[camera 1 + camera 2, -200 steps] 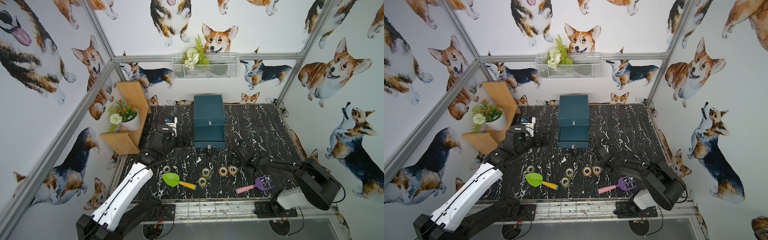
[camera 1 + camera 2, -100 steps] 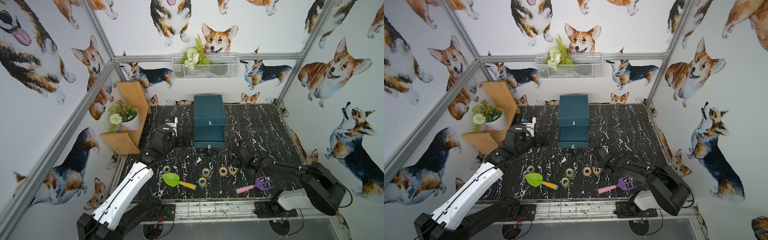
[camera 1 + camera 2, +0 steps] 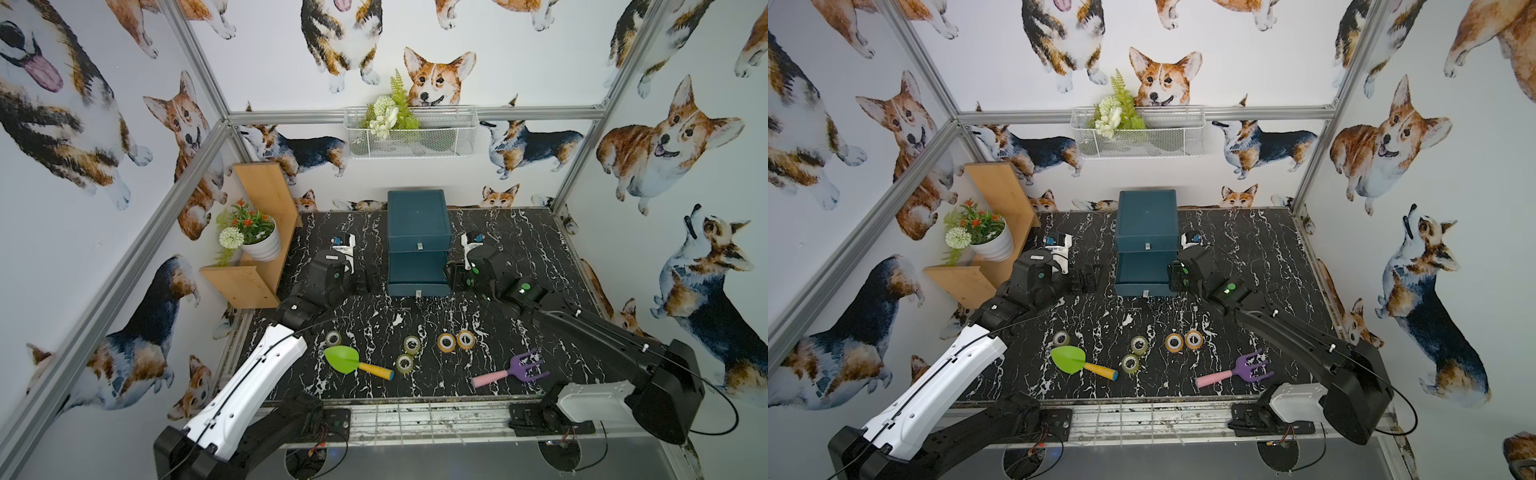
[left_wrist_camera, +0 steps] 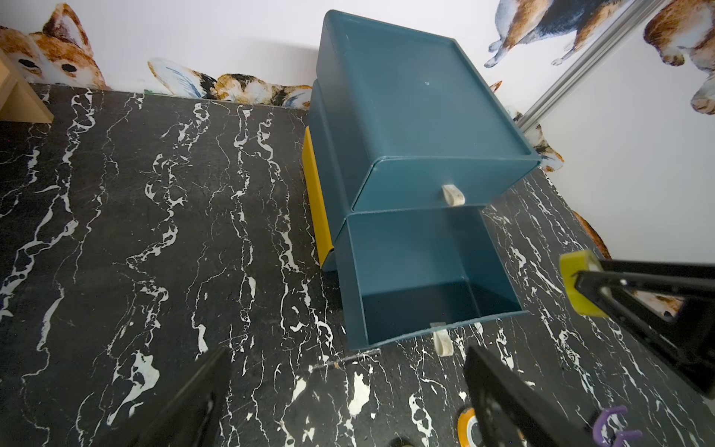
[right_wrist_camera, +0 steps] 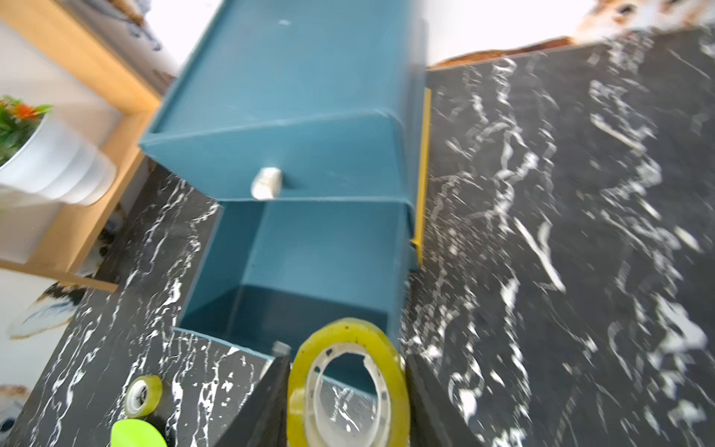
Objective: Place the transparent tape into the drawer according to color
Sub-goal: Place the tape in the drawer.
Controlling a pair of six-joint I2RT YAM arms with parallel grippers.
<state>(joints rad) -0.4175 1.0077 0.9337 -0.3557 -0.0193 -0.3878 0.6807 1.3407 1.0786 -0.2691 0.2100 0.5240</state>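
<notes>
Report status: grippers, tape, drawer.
Left gripper open, beside lower drawer. Right gripper shut on yellow-green tape roll, at the drawer's front corner, not yet in. Drawer open, empty; nothing blocking it.

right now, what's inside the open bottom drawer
The drawer shows only bare blue floor and walls, no tape. The strip behind its front wall is hidden, partly by the held yellow tape.

my right wrist camera smears the marble table (image 5: 561, 232) with blur, and the picture's edge cuts off the yellow tape roll (image 5: 348, 329). in both top views i can't make out that roll at the right gripper (image 3: 454, 276). the left wrist view crops an orange roll (image 4: 464, 425) and the purple fork (image 4: 615, 429).
</notes>
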